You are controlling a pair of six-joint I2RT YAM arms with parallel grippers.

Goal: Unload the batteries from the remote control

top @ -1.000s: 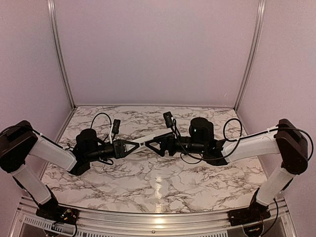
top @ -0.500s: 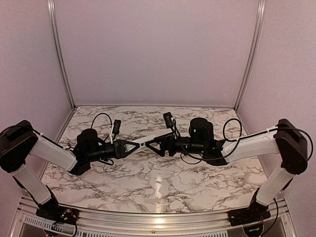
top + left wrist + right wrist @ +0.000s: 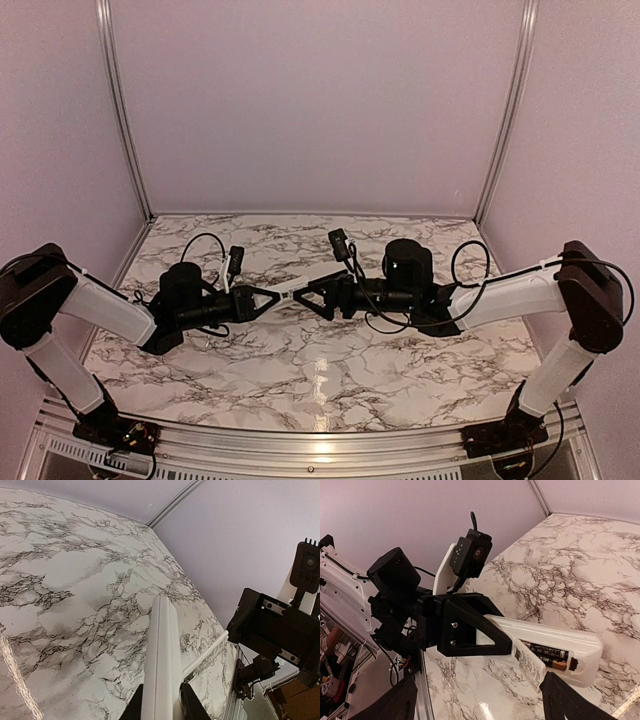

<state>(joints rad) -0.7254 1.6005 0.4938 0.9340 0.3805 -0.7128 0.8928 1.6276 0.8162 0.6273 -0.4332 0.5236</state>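
**Top view.** Shows both arms reaching inward over the marble table (image 3: pixel 330 380), with the tips almost meeting at mid-table. Left gripper (image 3: pixel 272 297): pinched on one end of the remote control (image 3: pixel 310 282), a slim white bar held off the surface and slanting up-right past the right gripper (image 3: pixel 300 293). Too small here to tell how the right jaws stand.

**Left wrist view.** Looks along the remote control (image 3: pixel 162 655), seen edge-on and clamped between the two dark fingers (image 3: pixel 192 711) at the bottom edge. Just beside it, a thin pale ribbed strip (image 3: pixel 206 656), jutting from the bar's right side toward the black body of the right gripper. Above that, the right wrist camera (image 3: pixel 306 572). Marble well below the bar.

**Right wrist view.** Right fingers (image 3: pixel 395 702) spread wide at the two lower corners, the right-hand one touching the end of the pale flap. Ahead, the left gripper (image 3: pixel 502 640), pressed onto the left end of the remote control (image 3: pixel 572 637), with the open recess facing this camera. Inside the recess, a dark battery (image 3: pixel 546 656) with a brassy tip, lying lengthwise. Cannot tell whether a second lies beside it. At the recess's left edge, a pale printed flap (image 3: pixel 527 667) hanging down, not identifiable. Above the left gripper, the left wrist camera (image 3: pixel 470 552).
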